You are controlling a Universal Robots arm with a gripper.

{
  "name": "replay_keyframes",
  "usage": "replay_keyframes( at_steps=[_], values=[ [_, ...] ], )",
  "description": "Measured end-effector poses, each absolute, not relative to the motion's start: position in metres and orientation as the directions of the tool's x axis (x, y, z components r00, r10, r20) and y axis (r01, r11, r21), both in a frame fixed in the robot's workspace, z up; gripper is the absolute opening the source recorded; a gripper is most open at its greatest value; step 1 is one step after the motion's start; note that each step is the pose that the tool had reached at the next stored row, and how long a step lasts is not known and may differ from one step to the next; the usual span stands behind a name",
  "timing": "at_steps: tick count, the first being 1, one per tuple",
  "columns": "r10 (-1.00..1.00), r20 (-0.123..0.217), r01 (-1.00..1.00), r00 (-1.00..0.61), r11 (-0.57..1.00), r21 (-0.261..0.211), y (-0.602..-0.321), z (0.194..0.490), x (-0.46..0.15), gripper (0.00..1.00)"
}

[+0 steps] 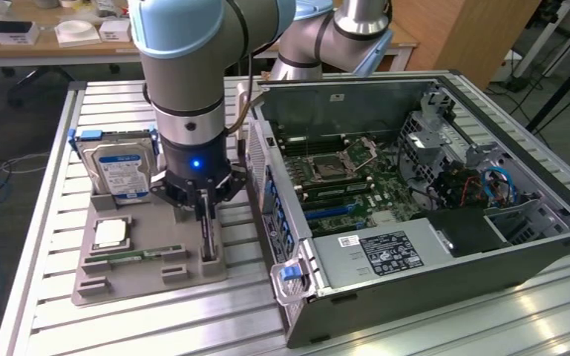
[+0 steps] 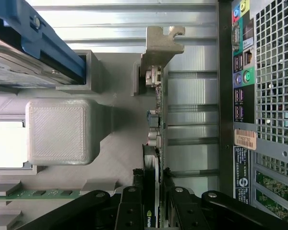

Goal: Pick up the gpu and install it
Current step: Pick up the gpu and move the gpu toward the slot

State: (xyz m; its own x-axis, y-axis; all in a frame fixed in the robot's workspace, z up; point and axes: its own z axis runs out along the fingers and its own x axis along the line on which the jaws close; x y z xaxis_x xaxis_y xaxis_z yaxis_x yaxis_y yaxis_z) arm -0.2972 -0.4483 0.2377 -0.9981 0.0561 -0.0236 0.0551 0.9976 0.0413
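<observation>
The gripper (image 1: 204,211) is low over the grey holder (image 1: 146,278), which lies on the table (image 1: 57,326) at the exterior view's left of the open case (image 1: 414,259). The gpu (image 1: 208,241) stands on its long edge in a slot of this holder, at the side nearest to the case.

In the wrist view the gpu (image 2: 151,160) shows edge-on, as a thin line that runs straight away from the gripper (image 2: 152,184). One of the fingers (image 2: 129,203) is at each flat face of the card, and they seem to press on it, so I judge the grip as closed on the gpu. The card is not yet lifted; its lower edge sits in the slot.

The long axis of the card is parallel to the rear wall of the case (image 2: 273,72) and lies in the plane between the two fingers. The silver bracket (image 2: 161,45) is at the end far from the fingers, toward the same end of the holder (image 2: 120,124) as the hard drive (image 2: 19,57). In the exterior view the other part of the card goes from under the gripper toward the holder's near edge.

The hard drive (image 1: 116,167) stands well apart from the gpu, and the memory stick (image 1: 136,256) stands on its long edge lower on the holder.
</observation>
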Motion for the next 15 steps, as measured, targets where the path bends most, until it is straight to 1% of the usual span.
replay_keyframes(
  at_steps=[15],
  values=[
    [0.056, -0.024, 0.055, -0.998, 0.998, 0.041, -0.448, 0.266, -0.297, 0.26]
  ],
)
